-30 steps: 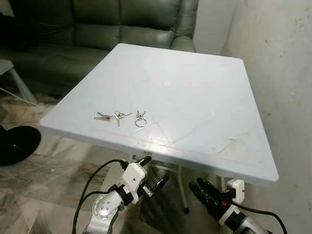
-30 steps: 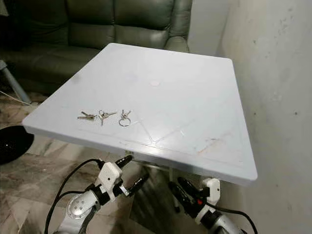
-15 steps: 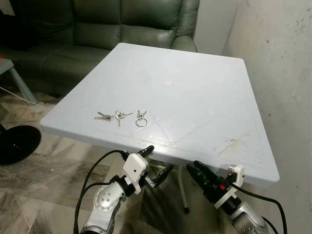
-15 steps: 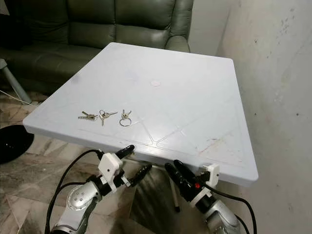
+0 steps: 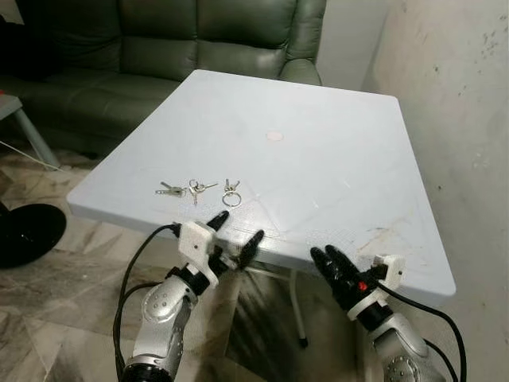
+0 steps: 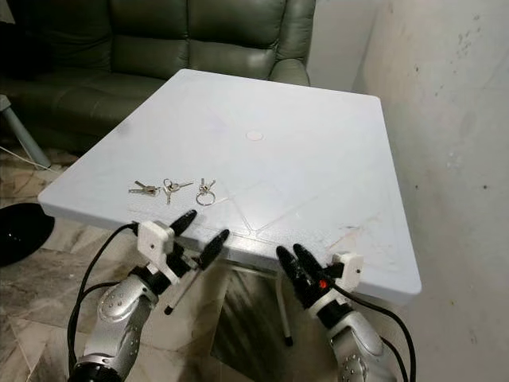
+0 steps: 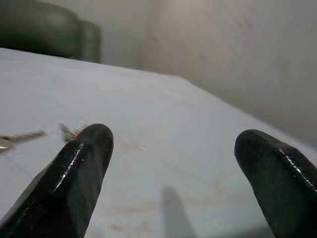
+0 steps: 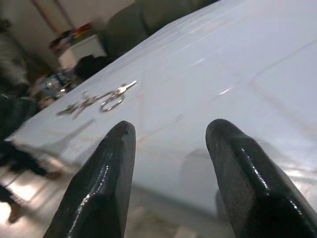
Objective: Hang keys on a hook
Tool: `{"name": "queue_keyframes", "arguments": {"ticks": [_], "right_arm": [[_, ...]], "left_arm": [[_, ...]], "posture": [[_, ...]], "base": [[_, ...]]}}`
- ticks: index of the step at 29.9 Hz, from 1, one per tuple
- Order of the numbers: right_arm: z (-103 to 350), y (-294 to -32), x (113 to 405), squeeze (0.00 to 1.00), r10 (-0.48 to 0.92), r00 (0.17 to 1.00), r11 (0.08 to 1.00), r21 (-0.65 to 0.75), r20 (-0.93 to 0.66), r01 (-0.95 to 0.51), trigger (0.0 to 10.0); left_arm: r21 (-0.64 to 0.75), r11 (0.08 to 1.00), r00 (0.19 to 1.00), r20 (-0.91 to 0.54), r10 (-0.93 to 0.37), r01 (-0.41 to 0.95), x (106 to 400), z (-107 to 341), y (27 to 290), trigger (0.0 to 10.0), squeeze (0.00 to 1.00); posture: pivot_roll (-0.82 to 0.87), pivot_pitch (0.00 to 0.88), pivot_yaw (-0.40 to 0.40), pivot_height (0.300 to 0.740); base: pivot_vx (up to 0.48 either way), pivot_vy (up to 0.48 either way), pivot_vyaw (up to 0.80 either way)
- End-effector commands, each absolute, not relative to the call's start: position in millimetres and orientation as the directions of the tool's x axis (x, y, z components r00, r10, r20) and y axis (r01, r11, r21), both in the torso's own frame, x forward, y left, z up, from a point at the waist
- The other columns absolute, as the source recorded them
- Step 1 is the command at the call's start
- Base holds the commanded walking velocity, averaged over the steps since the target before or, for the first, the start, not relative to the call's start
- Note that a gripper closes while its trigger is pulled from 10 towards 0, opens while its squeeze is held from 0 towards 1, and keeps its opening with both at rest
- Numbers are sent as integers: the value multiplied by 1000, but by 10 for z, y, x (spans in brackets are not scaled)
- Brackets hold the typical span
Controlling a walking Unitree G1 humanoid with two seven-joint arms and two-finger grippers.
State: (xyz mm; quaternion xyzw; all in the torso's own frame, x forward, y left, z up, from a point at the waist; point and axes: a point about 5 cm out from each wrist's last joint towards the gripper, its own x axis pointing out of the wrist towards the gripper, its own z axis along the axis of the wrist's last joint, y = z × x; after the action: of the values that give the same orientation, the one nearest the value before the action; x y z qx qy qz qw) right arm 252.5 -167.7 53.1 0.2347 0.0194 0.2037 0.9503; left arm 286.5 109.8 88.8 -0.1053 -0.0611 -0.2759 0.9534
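Both tools, left tool (image 5: 235,231) and right tool (image 5: 328,260), spread apart near three key bunches (image 5: 199,189).

A home living room: green leather sofa (image 5: 199,40) sitting upper left, white table (image 5: 318,159) standing centre, marble floor (image 5: 71,302) showing lower left.

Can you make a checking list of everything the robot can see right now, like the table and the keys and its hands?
Surface: white square table, scuffed near the front edge.
Job's things: three bunches of keys in a row near the front left; no hook seen.
Clutter: nothing seen.
Grippers: left gripper at the front edge, jaws open; right gripper just above the edge, jaws open.
Cables: black cable looping along the left arm.
Surroundings: green sofa, wall, marble floor.
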Motion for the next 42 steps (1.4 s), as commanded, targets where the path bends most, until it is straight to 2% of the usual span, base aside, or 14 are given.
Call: {"name": "queue_keyframes", "arguments": {"ticks": [1,5,13,14,15,18,24,32,42], "right_arm": [[649,-1725,2587,0,336,938,851,399,89,-342,10000],[718,-1780,2638,0,233,968,902,349,97,-253,10000],[796,-1760,2601,0,132,986,965,213,100,-151,10000],[806,-1755,2590,0,126,987,970,193,101,-144,10000],[817,-1775,2557,0,97,992,988,110,79,-105,10000],[830,-1820,2528,0,41,997,998,45,65,-44,10000],[948,-1855,2519,0,-1,997,998,57,79,-4,10000],[1014,-1887,2515,0,-16,995,1000,21,97,14,10000],[1016,-1885,2541,0,-23,996,1000,8,88,22,10000]], "left_arm": [[-196,838,857,205,-473,510,2918,1002,1138,10000,0],[-222,849,873,225,-433,479,2924,1068,1170,10000,0],[-250,871,901,222,-373,422,2845,1103,1240,10000,0],[-260,874,907,213,-363,411,2833,1098,1260,10000,0],[-279,890,928,195,-316,362,2820,1095,1364,10000,0],[-306,899,946,180,-268,313,2818,1101,1476,10000,0],[-274,907,946,154,-286,319,2788,1160,1553,10000,0],[-293,935,978,124,-171,200,2829,1142,1708,10000,0],[-296,939,983,96,-153,175,2893,1128,1736,10000,0]], "posture": [[14,0,-64,740],[12,0,-63,740],[0,0,-63,740],[0,0,-63,740],[-4,0,-59,740],[-4,1,-61,740],[-1,5,-65,740],[-1,2,-66,740],[2,0,-69,740]], "base": [[0,0,0],[0,0,0],[0,0,0],[0,0,0],[0,0,0],[0,0,0],[0,0,0],[0,0,0],[0,0,0]]}}
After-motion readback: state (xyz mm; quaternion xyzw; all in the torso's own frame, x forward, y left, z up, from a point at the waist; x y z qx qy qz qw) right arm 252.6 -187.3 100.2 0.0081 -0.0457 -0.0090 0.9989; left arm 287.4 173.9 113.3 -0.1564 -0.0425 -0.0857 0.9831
